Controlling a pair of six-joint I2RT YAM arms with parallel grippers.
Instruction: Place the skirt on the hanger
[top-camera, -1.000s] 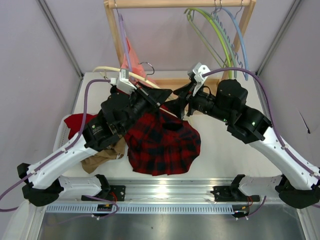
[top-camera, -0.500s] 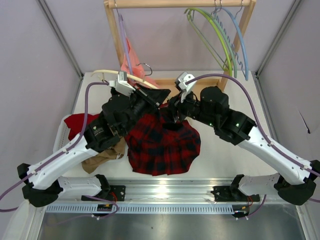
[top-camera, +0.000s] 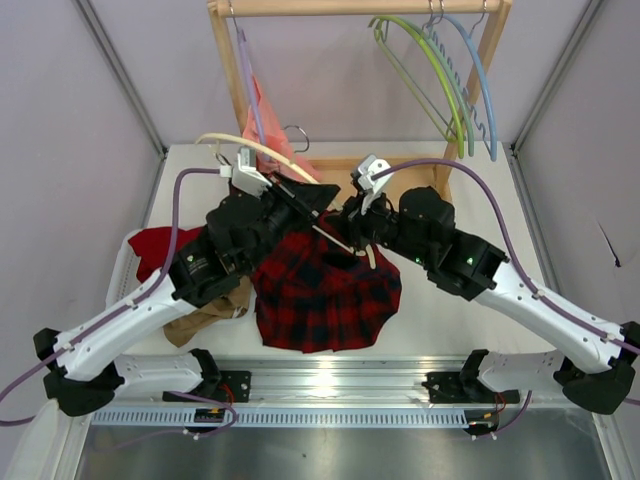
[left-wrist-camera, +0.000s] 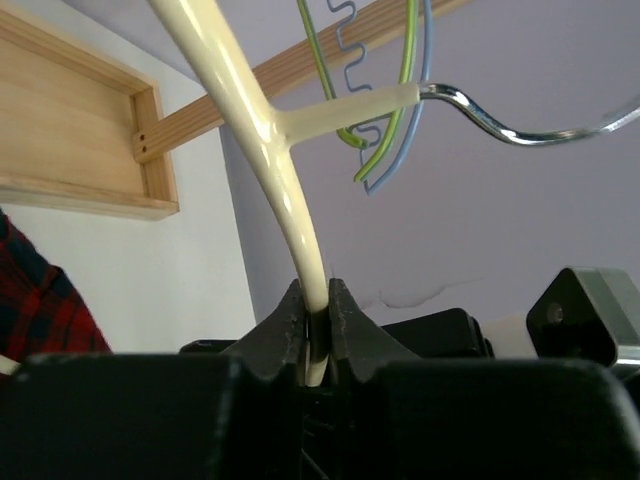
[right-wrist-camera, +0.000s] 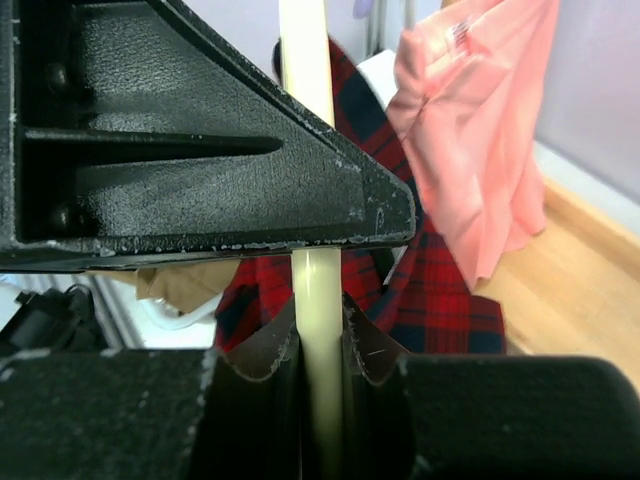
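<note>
Over the plaid skirt (top-camera: 325, 300), left fingers (left-wrist-camera: 287, 325) and right fingers (right-wrist-camera: 262, 350) each pinch the cream hanger (left-wrist-camera: 265, 130); beyond the skirt hangs a pink garment (right-wrist-camera: 480, 130), beside it tan cloth (top-camera: 205, 320).

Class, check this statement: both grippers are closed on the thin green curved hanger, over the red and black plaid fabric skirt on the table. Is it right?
Wrong colour: both grippers are closed on the thin cream curved hanger, as the wrist views show at the left gripper and right gripper. The green hangers hang on the rail. The rest stands.
</note>
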